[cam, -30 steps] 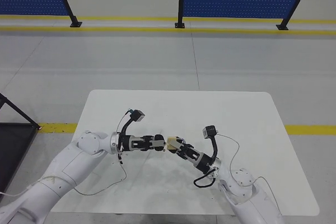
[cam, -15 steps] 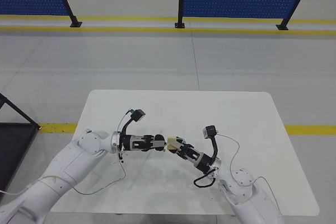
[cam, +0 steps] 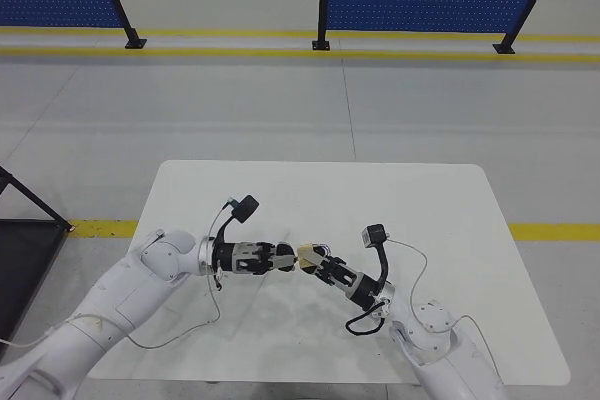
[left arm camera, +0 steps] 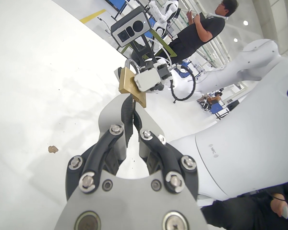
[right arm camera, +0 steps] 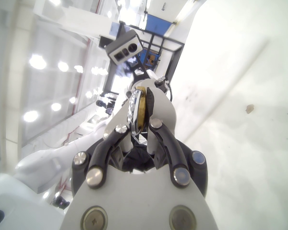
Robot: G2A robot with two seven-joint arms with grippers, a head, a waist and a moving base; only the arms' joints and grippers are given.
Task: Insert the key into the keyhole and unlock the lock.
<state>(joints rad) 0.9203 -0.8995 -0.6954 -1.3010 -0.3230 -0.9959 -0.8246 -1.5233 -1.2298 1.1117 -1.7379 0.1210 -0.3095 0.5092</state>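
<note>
2 tools face off over the desk (left arm camera: pixel 33 60): right tool (right arm camera: pixel 142 94) clamps the lock (left arm camera: pixel 127 82) steady so left tool (left arm camera: pixel 132 108), pinching the key (left arm camera: pixel 134 102), can feed it in.

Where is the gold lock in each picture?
Top view: lock over the table's middle, between left gripper and right gripper.
Left wrist view: lock just beyond the left gripper pinching the key.
Right wrist view: lock clamped in the right gripper.
Shared landmark: the white table.
</note>
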